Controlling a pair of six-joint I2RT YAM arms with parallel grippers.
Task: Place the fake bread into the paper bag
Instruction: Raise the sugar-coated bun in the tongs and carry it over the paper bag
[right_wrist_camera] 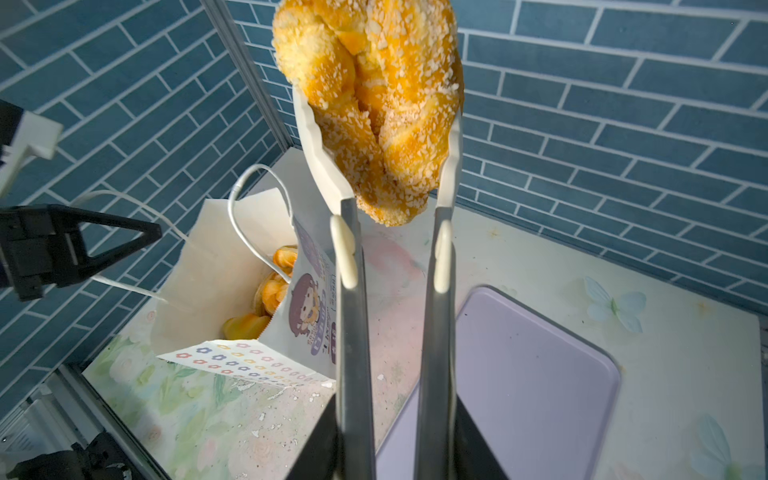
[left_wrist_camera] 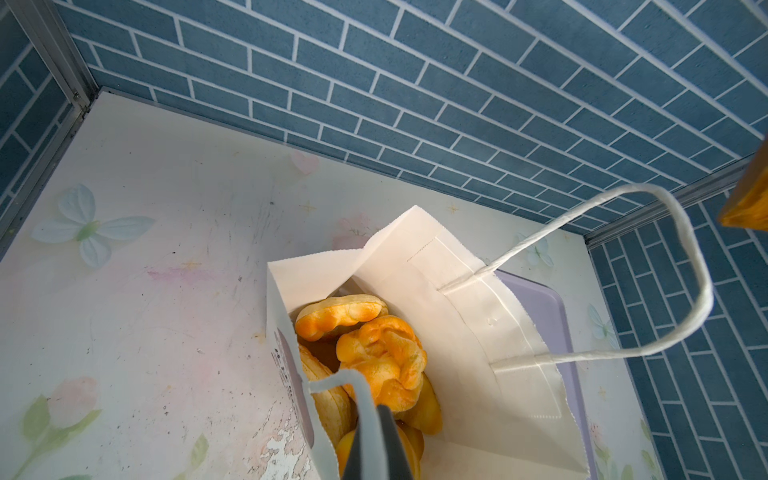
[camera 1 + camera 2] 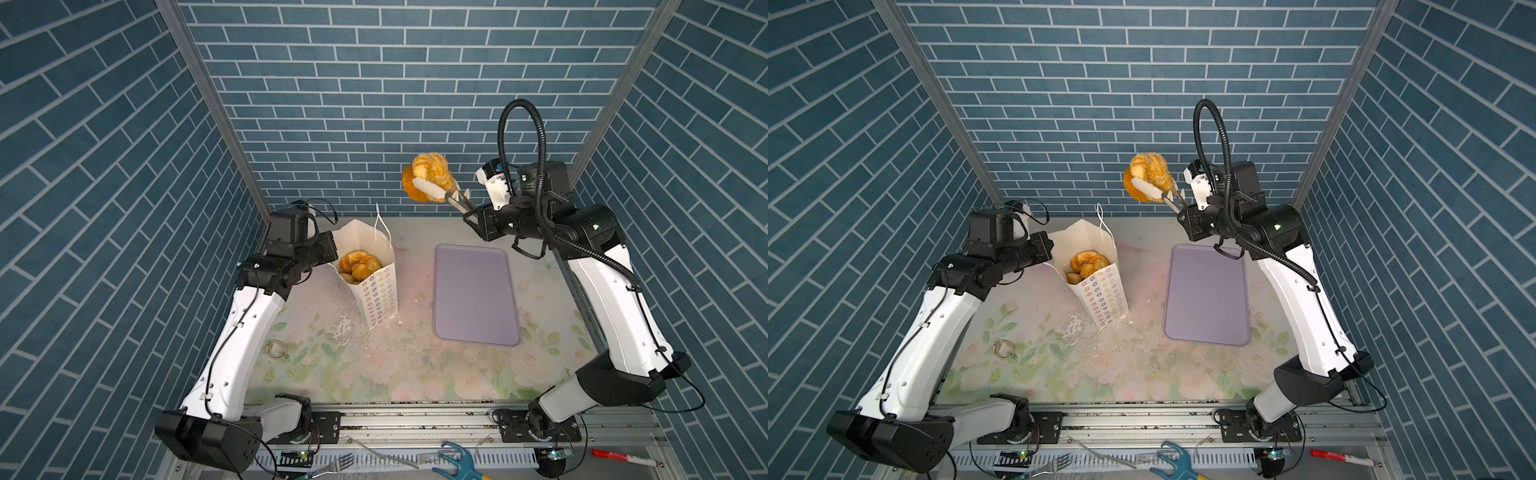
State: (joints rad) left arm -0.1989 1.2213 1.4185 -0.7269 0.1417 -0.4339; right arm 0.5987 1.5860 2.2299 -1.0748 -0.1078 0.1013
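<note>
Right gripper [image 3: 476, 218] squeezes tongs [image 3: 436, 192] onto the sugar twist [image 3: 434, 168], upper centre, ready for bagging. Left gripper [image 1: 151, 233], clamped on the handle [image 2: 332, 379], holds the paper bag [image 3: 380, 295] open.

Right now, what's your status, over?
Left gripper shut on paper bag handle. Right gripper shut on tongs clamping sugar twist, raised, not yet over bag. Nothing blocking bag mouth.
</note>
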